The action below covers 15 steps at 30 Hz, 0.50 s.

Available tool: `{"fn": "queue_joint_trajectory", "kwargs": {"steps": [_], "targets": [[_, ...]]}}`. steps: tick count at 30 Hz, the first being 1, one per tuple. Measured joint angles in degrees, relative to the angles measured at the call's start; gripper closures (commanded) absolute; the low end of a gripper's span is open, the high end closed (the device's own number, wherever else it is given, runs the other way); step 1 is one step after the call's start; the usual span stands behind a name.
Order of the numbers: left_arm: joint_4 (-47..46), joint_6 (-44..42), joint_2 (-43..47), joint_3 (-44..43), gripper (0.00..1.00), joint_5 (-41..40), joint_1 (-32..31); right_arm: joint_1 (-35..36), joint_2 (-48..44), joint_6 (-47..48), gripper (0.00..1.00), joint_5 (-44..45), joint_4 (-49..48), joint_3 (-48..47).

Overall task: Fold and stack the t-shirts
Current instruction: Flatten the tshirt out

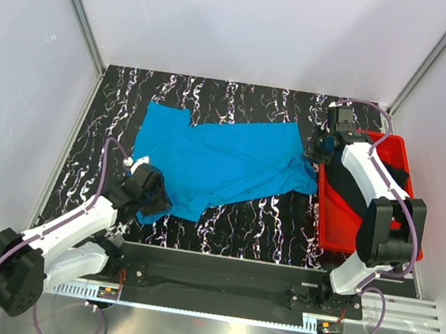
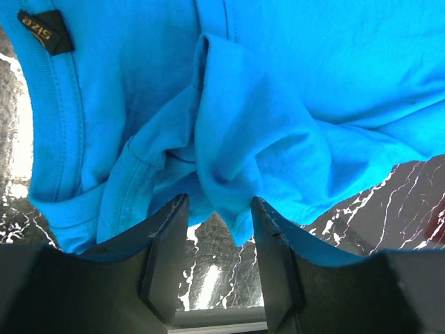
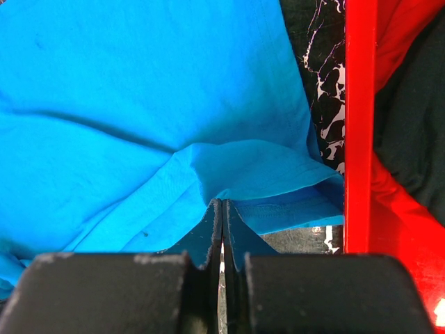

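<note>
Sky-blue t-shirt (image 1: 223,163) lies spread but rumpled across the middle of the marbled bench (image 1: 265,224), its neck end toward the near left, size label (image 2: 45,31) showing inside the collar. The left fingers (image 2: 167,257) stand partly apart at that near-left corner, a bunched fold of cloth at their tips, nothing pinched. The right fingers (image 3: 212,236) are pressed together on the shirt's hem beside the red tray (image 1: 338,239). The black t-shirt (image 3: 417,118) sits crumpled inside that tray.
</note>
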<state>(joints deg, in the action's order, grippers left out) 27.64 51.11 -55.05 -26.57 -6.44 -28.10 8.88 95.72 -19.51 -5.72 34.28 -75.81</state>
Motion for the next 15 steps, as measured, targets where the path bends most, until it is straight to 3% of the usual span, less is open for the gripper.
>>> {"fn": "queue_joint_trajectory", "kwargs": {"steps": [5,8,12,13,14,15], "targets": [[-1.3,0.0,-1.2,0.0,0.58,0.1,0.0,0.0,0.0,0.0,1.00,0.0,-0.1,0.0],[-2.2,0.0,-1.3,0.0,0.66,0.1,0.0,0.0,0.0,0.0,1.00,0.0,0.0,0.0],[-3.5,0.0,-2.0,0.0,0.80,0.2,0.0,0.0,0.0,0.0,1.00,0.0,0.0,0.0],[-3.7,0.0,-2.2,0.0,0.93,0.3,0.0,0.0,0.0,0.0,1.00,0.0,0.0,0.0],[-3.9,0.1,-2.3,0.0,1.00,0.3,0.0,0.0,0.0,0.0,1.00,0.0,-0.1,0.0],[-4.0,0.1,-2.3,0.0,1.00,0.4,0.0,0.0,0.0,0.0,1.00,0.0,-0.1,0.0]]}}
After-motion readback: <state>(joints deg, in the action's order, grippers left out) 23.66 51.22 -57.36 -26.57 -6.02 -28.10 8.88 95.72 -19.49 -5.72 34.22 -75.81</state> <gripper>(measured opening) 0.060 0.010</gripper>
